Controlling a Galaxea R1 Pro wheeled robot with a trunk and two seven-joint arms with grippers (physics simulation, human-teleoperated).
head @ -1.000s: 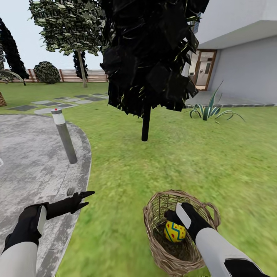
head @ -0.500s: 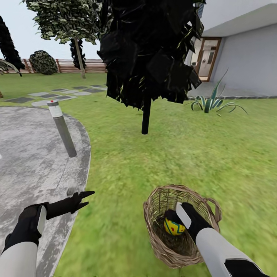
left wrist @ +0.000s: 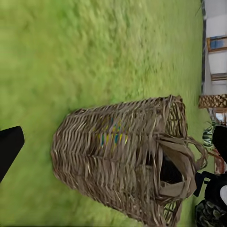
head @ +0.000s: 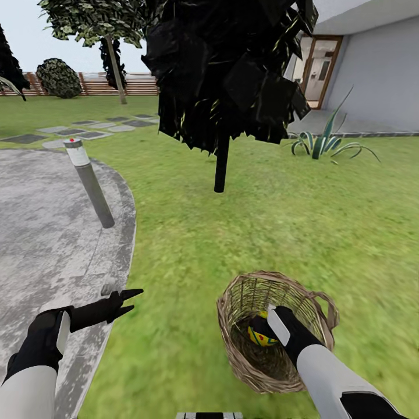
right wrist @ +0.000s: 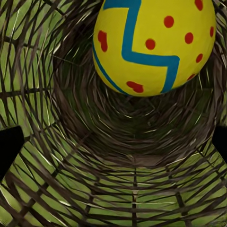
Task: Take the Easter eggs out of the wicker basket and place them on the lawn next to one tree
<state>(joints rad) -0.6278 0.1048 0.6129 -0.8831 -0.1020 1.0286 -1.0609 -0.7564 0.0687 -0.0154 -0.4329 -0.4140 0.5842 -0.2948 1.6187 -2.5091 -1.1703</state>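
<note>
The wicker basket stands on the lawn low in the head view, right of centre. My right gripper reaches down inside it, open. One yellow Easter egg with a blue zigzag and red dots lies in the basket just beyond the fingertips. The right wrist view shows this egg large against the woven wall, not between the fingers. My left gripper hovers open over the pavement edge, left of the basket. A grey-trunked tree stands far back left.
A black-leaved tree with a thin dark trunk stands on the grass ahead. A grey bollard rises at the edge of the paved area on the left. A spiky plant and the house wall lie back right.
The view has shifted, with the basket a little higher in the picture. My right gripper is still in the basket and now hides more of the egg. The left arm holds still.
</note>
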